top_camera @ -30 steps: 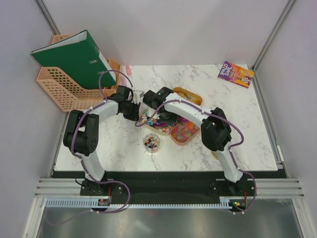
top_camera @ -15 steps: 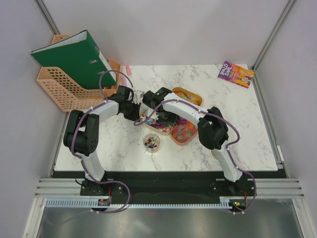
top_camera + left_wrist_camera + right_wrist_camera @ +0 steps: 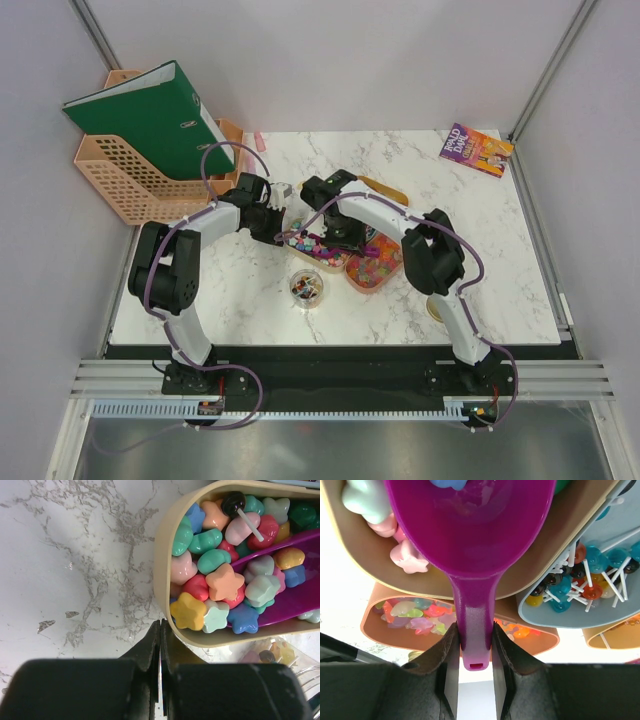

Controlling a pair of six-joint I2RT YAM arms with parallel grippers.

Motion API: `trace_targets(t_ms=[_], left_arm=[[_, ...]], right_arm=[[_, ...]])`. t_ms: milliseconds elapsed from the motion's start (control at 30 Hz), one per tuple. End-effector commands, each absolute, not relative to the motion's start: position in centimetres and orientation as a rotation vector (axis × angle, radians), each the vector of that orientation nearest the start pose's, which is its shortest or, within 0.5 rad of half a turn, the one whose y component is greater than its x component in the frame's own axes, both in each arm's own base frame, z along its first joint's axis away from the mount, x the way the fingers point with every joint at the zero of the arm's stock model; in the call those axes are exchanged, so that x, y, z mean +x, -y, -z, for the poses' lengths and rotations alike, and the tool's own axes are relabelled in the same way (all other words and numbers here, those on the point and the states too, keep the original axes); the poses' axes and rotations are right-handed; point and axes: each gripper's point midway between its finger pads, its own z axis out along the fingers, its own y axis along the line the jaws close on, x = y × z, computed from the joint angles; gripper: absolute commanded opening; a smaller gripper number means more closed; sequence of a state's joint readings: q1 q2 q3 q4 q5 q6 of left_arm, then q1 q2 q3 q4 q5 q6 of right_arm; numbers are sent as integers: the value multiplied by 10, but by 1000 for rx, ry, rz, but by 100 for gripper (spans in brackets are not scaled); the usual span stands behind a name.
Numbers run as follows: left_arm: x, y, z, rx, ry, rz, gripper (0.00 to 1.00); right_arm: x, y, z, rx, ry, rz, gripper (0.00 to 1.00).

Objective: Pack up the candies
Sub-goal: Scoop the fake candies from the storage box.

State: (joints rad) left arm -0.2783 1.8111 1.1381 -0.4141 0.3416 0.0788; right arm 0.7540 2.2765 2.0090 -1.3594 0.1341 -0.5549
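place: a robotics lab test cell by the look of it, no home, no shop.
walls: plain grey panels (image 3: 340,60) closing in three sides.
frame: bare aluminium posts (image 3: 100,38) running up the far corners.
bench: a marble-look table (image 3: 500,250) boxed in by those panels.
robots: left arm (image 3: 185,232) and right arm (image 3: 437,263) standing side by side on a metal rail (image 3: 330,380) at the near edge.
wiring: purple cables (image 3: 203,163) looping along both arms, and a slotted cable duct (image 3: 330,410) just below the rail.
props: a green binder (image 3: 145,115) in a peach file basket (image 3: 115,190), a paperback (image 3: 476,150) at the far right corner; office bits, but sitting on a rig.
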Motion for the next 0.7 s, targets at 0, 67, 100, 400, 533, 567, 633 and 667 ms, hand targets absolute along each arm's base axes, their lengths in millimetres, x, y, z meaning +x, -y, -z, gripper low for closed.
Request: trace_targets(t_ms=[0, 67, 100, 400, 533, 567, 633, 667], left_arm=[[365, 178, -58, 598, -2500, 580, 2], [366, 179, -59, 598, -2500, 580, 2], [366, 179, -59, 600, -2499, 582, 2], [368, 179, -61, 603, -2504, 578, 2], [369, 179, -61, 606, -2507, 568, 2], [370, 179, -62, 608, -2503, 567, 2], [371, 178, -62, 612, -2500, 558, 2], [370, 178, -62, 615, -2502, 556, 2]], right_arm=[[299, -234, -78, -1986, -2569, 112, 0], [296, -237, -75, -1992, -2576, 78, 0], [296, -239, -76, -1988, -2575, 65, 0], [298, -248, -71, -1951, -2597, -42, 0], [300, -243, -66, -1935, -2627, -75, 0], [300, -242, -65, -1945, -2625, -86, 0], [298, -241, -63, -1940, -2641, -140, 0], [296, -239, -59, -1936, -2661, -152, 0]])
